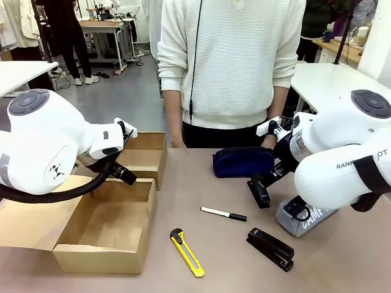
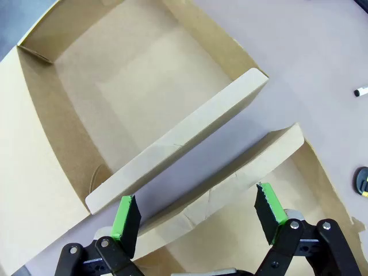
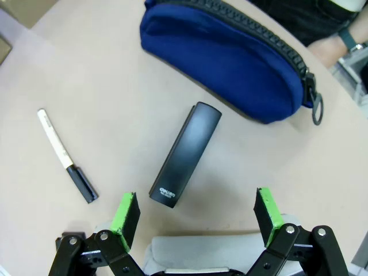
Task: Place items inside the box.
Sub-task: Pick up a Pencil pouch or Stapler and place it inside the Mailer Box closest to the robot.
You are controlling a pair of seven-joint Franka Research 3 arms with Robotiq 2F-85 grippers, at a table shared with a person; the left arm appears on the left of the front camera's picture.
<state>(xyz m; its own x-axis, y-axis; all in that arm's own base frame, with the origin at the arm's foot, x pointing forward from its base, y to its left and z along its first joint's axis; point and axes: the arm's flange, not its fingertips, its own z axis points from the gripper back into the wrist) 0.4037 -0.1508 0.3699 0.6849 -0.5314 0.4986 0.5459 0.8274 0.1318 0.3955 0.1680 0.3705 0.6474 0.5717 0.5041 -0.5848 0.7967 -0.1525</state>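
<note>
My right gripper [image 3: 195, 215] is spread wide and empty, green pads apart, pointing down at the table. Ahead of the pads lies a black stapler [image 3: 187, 154], flat on its base and slanted a little off my finger line. Just beyond it sits the navy zip pouch [image 3: 224, 57], and off to one side the white black-capped marker [image 3: 66, 155]. I judge the stapler stiff, fairly dense and smooth-skinned, so it could slip or pivot. I would roll the wrist slightly and close across its narrow sides near the middle, where the weight balances.

My left gripper [image 2: 198, 215] is also released and holds nothing, hanging over the flaps of the open cardboard box [image 1: 140, 210].

Nearer me on the table wait the yellow utility knife [image 1: 187, 252], a second stapler [image 1: 270, 248] and the grey pouch [image 1: 302, 220].
</note>
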